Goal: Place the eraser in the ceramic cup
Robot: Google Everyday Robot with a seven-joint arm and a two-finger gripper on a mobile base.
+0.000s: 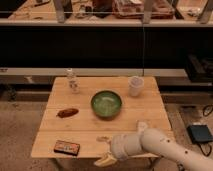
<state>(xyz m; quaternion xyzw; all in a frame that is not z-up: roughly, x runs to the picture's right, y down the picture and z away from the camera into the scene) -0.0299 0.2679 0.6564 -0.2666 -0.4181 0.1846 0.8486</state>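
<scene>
Tabletop [150, 112]: light wood, w/ a green bowl [106, 104] approx. in the middle; all spots below are given vs. that bowl.
Eraser [67, 147]: lay flat, front-left of the bowl and well apart from it, near the tabletop's front-left corner; dark edges, orange-red face up; nothing was touching it.
Ceramic cup [135, 86]: stood upright behind-right of the bowl, near it but not touching; plain, whitish; its inside wasn't visible from where I stood.
Claw [106, 160]: sat straight in front of the bowl, at the tabletop's front edge, well apart from the bowl; eraser was off to its left w/ a clear gap. Open or closed: part open.
Arm [160, 147]: thick, white, stretched from front-right of the bowl over the tabletop's front-right corner to the claw.
Bottle [73, 80]: small, clear, upright, behind-left of the bowl.
Brown lump [67, 112]: reddish-brown oval, left of the bowl, a bit fwd, apart from it.
Bkgd: dark bench [100, 50] beyond the bowl, behind the tabletop.
</scene>
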